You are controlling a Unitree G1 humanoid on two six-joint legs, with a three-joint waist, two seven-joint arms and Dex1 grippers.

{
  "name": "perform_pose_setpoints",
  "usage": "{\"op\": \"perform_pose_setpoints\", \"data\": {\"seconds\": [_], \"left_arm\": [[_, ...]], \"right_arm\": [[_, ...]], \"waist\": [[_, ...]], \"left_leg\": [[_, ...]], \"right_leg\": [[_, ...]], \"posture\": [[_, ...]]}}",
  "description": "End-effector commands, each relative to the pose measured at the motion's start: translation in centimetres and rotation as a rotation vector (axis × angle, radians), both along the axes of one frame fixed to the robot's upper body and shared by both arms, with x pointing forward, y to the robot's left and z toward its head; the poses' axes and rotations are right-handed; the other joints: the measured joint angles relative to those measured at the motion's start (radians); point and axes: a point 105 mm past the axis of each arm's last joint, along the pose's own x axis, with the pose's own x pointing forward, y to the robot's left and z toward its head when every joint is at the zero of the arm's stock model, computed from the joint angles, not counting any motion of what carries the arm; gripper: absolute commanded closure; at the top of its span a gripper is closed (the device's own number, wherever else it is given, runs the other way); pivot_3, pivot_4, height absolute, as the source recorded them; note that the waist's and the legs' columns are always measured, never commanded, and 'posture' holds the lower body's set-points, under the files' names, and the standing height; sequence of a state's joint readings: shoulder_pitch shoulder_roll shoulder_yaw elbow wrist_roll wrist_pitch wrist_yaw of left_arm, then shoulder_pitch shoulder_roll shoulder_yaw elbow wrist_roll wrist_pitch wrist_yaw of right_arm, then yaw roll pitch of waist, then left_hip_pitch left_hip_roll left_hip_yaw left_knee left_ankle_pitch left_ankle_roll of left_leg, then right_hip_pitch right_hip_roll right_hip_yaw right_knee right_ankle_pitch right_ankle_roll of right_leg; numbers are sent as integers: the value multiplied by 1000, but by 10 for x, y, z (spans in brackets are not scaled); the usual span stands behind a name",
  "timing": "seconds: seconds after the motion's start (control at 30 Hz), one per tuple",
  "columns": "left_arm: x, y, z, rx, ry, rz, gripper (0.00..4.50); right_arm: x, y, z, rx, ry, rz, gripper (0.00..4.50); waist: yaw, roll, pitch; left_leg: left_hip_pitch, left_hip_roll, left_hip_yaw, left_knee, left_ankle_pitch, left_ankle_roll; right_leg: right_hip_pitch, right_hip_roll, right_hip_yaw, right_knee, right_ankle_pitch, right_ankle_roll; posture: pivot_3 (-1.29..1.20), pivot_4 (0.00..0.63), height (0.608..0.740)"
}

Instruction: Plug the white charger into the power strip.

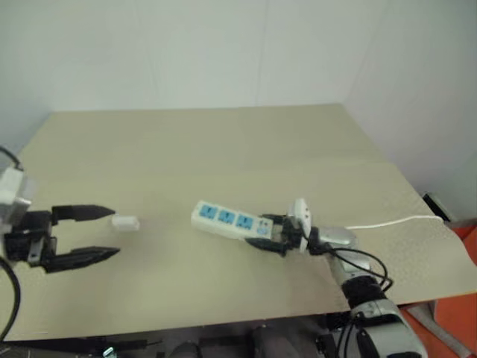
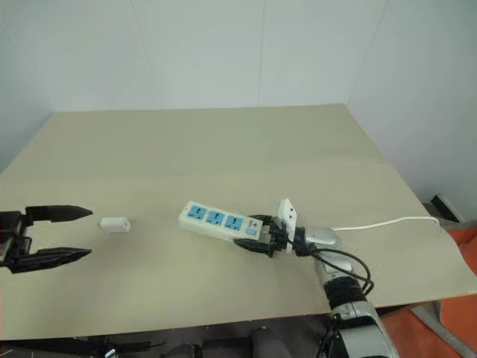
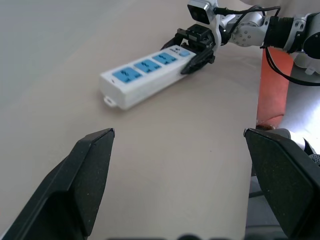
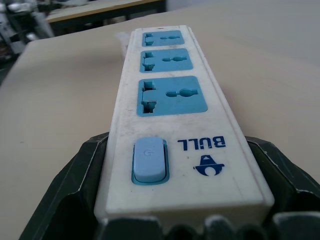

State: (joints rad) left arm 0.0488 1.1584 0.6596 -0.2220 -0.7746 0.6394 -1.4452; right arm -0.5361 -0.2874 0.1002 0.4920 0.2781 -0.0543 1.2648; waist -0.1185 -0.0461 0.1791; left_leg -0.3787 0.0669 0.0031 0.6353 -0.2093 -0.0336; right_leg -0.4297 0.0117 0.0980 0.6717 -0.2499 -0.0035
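Right gripper (image 1: pixel 270 233) is clamped on the switch end of the power strip (image 1: pixel 223 218), one black finger on each long side, the strip lying flat on the table (image 1: pixel 223 142); left gripper (image 1: pixel 100 233) hangs with its two black fingers spread wide and nothing between them, out at the table's left side.

Biggest first: the table, a broad beige top, bare and roomy behind the power strip all the way to the back edge; the front edge runs close below the strip, the right edge well beyond it; plenty of open surface between the strip and the left gripper.

Next, the power strip itself, angled across the table, three blue sockets in a row facing up, socket end pointing toward the left gripper; its thin white cord (image 1: pixel 387 221) trails from behind the right gripper to the table's right edge.

Smallest, the white charger (image 1: pixel 125 222): lying on the table well to the left of the power strip, just ahead of the left gripper's fingertips and level with the gap between them, untouched.
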Motion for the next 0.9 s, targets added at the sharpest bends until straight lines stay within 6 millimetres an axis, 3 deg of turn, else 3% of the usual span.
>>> {"op": "perform_pose_setpoints", "data": {"seconds": [0.03,0.27,0.6,0.9], "left_arm": [[9,2,8,53,-22,-44,0],[35,12,20,179,-40,-74,0],[104,34,43,617,-97,27,0],[129,28,24,815,17,-46,0]], "right_arm": [[-7,15,5,-43,-56,121,1051],[-6,27,-11,-127,-76,196,1051],[2,33,-20,-196,-91,239,1051],[3,33,-23,-211,-87,250,1051]], "waist": [[0,0,0],[-6,0,0],[-9,-2,-1],[-7,-2,-1]], "left_leg": [[0,0,0,0,0,0],[-7,0,0,1,0,0],[-7,0,-1,6,0,0],[-8,1,-2,8,-1,1]], "right_leg": [[0,0,0,0,0,0],[-7,2,0,2,0,0],[-7,5,2,7,1,0],[-8,6,3,9,1,1]], "posture": [[0,150,740],[0,150,740],[0,150,740],[0,150,740]]}}
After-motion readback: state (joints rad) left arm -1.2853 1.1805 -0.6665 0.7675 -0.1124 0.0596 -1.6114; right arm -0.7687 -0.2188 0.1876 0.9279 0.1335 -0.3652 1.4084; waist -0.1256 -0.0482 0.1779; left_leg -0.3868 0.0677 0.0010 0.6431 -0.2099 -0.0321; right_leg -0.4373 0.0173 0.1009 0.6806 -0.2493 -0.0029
